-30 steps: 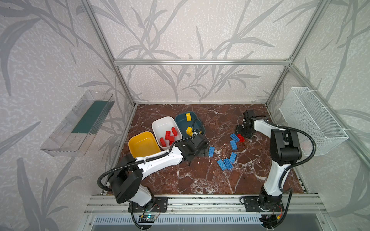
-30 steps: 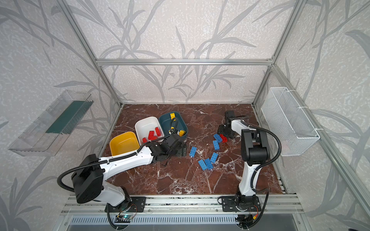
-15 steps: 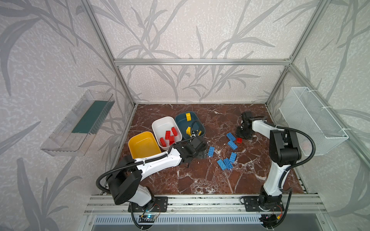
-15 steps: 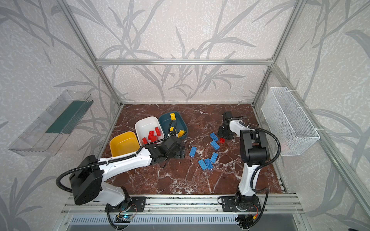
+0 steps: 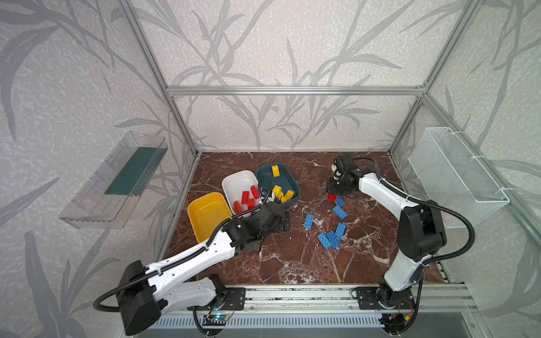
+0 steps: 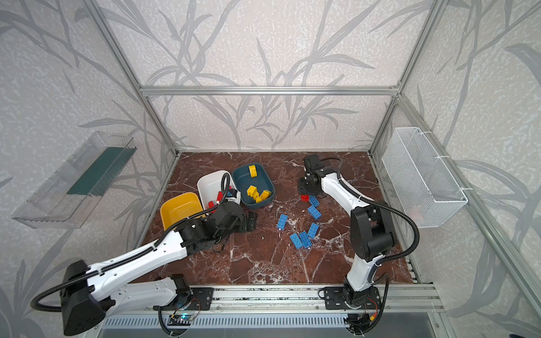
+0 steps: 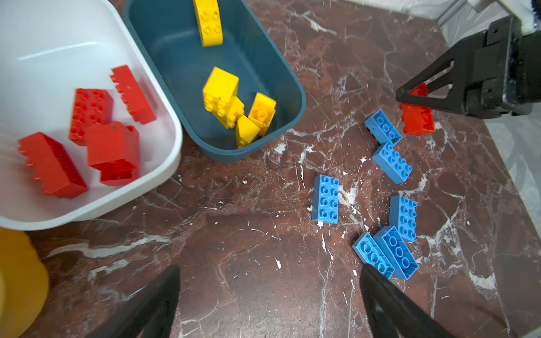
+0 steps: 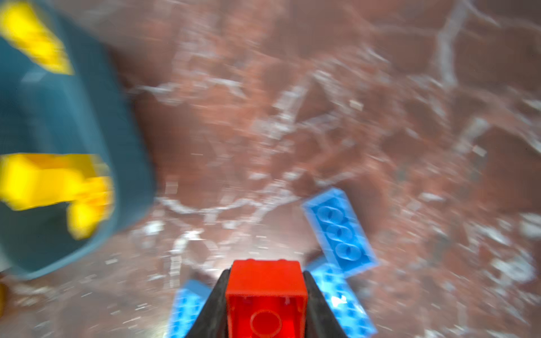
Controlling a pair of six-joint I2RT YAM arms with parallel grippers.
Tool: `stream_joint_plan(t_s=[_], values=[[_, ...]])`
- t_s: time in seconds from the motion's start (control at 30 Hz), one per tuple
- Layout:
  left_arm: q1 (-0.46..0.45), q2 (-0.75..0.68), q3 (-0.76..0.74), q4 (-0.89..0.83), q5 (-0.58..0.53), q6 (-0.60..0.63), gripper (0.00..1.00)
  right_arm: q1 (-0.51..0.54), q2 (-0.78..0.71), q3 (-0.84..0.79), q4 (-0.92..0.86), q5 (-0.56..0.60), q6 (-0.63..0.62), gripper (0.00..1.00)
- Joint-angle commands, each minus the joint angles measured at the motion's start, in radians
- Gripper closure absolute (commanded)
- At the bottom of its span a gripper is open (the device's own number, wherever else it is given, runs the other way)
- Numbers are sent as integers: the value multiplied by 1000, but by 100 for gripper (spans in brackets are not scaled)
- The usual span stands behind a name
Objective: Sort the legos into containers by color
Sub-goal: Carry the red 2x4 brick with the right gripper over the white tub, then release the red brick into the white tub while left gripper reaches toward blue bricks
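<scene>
Risks: left pincer (image 7: 269,267), spread wide and empty, hangs over counter (image 7: 234,240) just beside white tub (image 7: 52,35). Red brick's route to that tub may meet this arm. Right pincer (image 8: 265,273) is clenched on red brick (image 8: 266,295), lifted above blue legos (image 7: 325,200), seemingly gripped near tips only – could slip.

Counts: tubs three – yellow tub (image 5: 206,215) empty, white holds at least four red, teal tub (image 7: 181,73) about five yellow. Blue loose on counter: six. Red in pincer: one.

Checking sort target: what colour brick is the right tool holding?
Red brick; clearest in right wrist view.
</scene>
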Motion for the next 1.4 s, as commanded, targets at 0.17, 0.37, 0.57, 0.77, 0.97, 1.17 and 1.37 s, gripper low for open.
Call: stream_joint_plan(t_s=[0.17,0.37,0.57,0.77,0.97,1.17,1.37], values=[[2,-321,-75,-219,-232,-45,5,267,164,348,-24,-91,46,75],[4,-453,-109,-365,-289,-119,5,384,406,651,-50,-132,47,75],[5,-511,-129,-415,-243,-159,5,435,640,957,-120,-159,56,75],[5,-503,-140,-411,-237,-151,5,443,804,1193,-197,-155,79,73],[5,-462,-132,-388,-225,-127,5,440,782,1141,-140,-126,84,56],[5,-393,-112,-356,-184,-92,5,423,730,1119,-145,-122,78,40],[5,-259,-73,-279,-124,-46,5,396,568,961,-130,-119,48,39]])
